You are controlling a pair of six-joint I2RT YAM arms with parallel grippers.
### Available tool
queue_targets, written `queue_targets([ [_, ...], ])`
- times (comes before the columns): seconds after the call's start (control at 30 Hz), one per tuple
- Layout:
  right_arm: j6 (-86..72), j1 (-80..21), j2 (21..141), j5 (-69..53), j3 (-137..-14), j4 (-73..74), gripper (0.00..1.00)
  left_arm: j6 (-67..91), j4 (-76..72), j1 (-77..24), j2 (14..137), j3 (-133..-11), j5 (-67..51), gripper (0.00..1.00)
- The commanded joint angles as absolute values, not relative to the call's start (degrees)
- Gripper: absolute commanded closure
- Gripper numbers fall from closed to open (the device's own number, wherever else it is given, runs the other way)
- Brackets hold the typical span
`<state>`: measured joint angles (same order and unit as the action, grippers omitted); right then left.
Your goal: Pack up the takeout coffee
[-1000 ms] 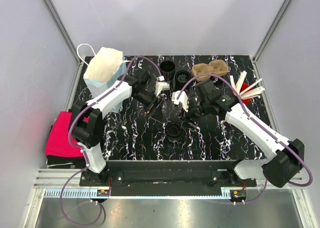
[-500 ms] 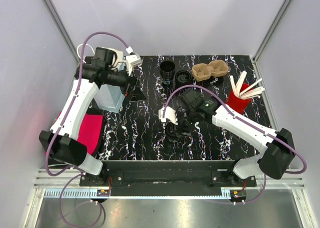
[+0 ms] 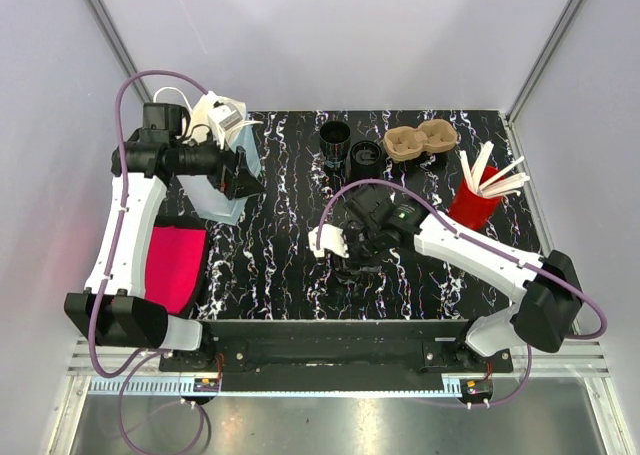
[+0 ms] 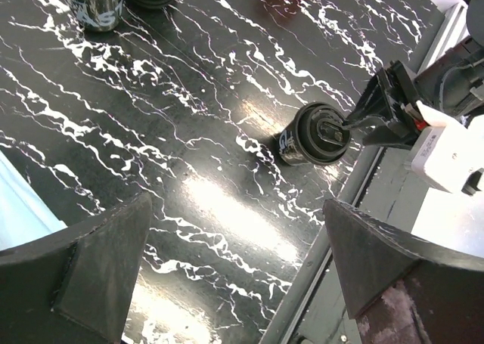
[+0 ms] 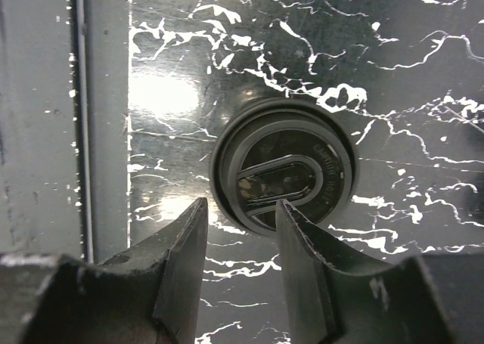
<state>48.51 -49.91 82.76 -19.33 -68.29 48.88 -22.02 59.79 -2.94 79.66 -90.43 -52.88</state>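
Here, at the far left, a red cloth (image 3: 175, 265) lies beside the black marbled counter (image 3: 280, 245). A white paper bag (image 3: 222, 155) stands at the counter's back-left corner, and the left fingers (image 3: 243, 178) hover just beside it, spread wide apart and holding nothing. Near the front edge, around the middle, the lidded coffee cup (image 3: 350, 267) stands upright. The right fingers (image 3: 362, 250) hang directly over its lid with a narrow gap between them, clamped on nothing. At the back stand a stack of black cups (image 3: 335, 135) and, just beside it, a stack of lids (image 3: 363, 155), then a cardboard carrier (image 3: 420, 140). A red cup of wooden stirrers (image 3: 475, 200) stands at the right.
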Motion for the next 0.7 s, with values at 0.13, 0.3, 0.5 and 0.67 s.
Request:
queue_targets([
  [0.13,50.5,-51.2,84.5,-17.1,-67.8,45.4,0.56,-21.0,57.1,-1.2,77.5,-88.6,-58.1,0.01],
  [0.3,50.9,-51.9,84.9,-16.0,-67.1,45.9,0.57,-20.6,56.6,-0.5,77.6,-88.1,-59.1,0.01],
  [0.5,50.8,-51.9,84.5,-15.5,-67.0,46.6,0.58,-19.9,55.8,-0.1,77.8,-87.5,-60.0,0.01],
  [0.67,51.0,-52.0,85.7,-13.8,-66.6,46.7,0.64,-19.6,55.6,-0.1,77.9,-87.4,-60.5,0.01],
])
